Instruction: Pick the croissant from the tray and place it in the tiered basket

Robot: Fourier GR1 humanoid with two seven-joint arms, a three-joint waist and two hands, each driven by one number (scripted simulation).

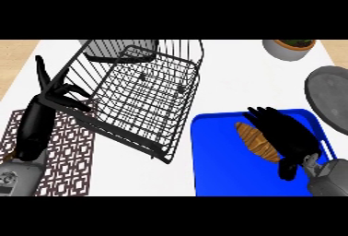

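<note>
A golden-brown croissant lies on the blue tray at the lower right. My right hand rests over the croissant's right side, fingers stretched toward the tray's far edge and thumb hanging down near the wrist; its palm hides part of the pastry. The black wire tiered basket stands at the centre left, tilted in view. My left hand sits at the basket's left edge, fingers spread and curved, one pointing up and the others reaching right toward the basket.
A patterned brown placemat lies under my left forearm. A grey plate sits at the right edge, and a potted plant in a white bowl stands at the back right. Wooden counter shows at the far corners.
</note>
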